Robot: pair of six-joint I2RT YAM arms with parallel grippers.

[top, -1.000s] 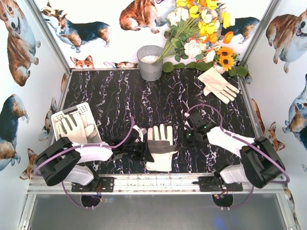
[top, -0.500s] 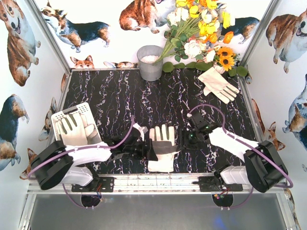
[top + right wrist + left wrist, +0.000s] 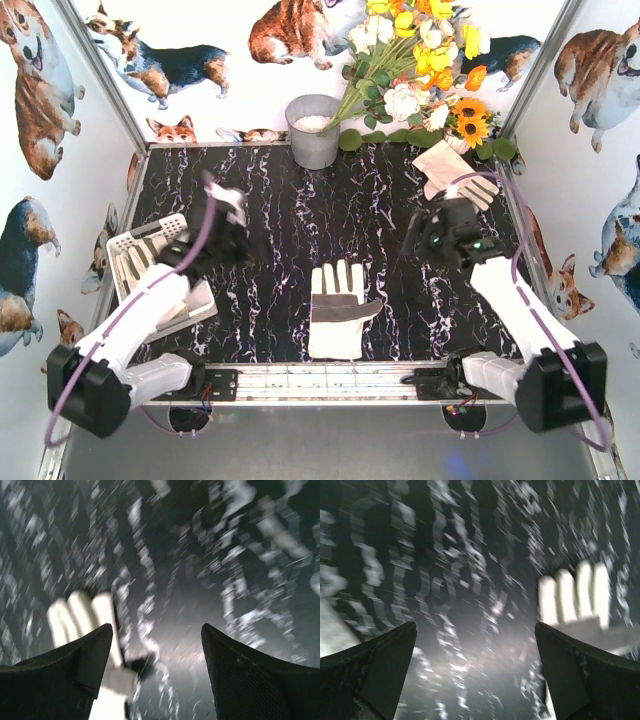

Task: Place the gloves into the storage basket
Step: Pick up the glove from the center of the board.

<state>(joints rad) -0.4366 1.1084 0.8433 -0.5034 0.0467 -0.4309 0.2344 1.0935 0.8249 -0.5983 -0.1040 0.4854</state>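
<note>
Both spread wide, holding nothing: left gripper and right gripper flank the centre glove, open counter between.

No readable text, label, brand, number or sign appears in any view.

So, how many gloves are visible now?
3. One glove front centre, a second glove back right by the flowers, a third glove in the storage basket; the left arm may hide more.
</note>
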